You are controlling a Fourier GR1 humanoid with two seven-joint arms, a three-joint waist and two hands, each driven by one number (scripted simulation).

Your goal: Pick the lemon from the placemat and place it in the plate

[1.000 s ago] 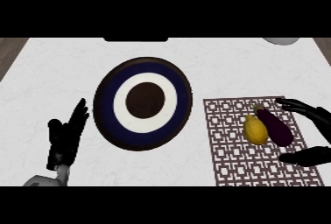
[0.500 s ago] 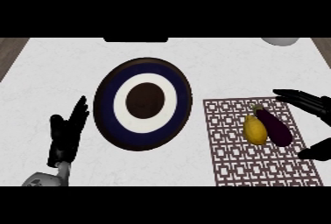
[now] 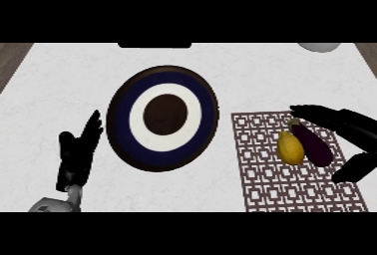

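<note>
Reach step – right hand [image 3: 352, 130] was spread wide around the lemon [image 3: 290, 147] and eggplant [image 3: 312, 144] on the placemat [image 3: 258, 169], holding nothing. Next it probably needed to close on the lemon alone, then go left to the plate [image 3: 163, 118]; left hand [image 3: 77, 154] rested open, near left.

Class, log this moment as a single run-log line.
lemon: on placemat, beside eggplant | right hand: open around both | left hand: resting | plate: no lemon

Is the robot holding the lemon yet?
No. The lemon lies on the placemat beside an eggplant. The right hand is open around them; the left hand rests open.
</note>
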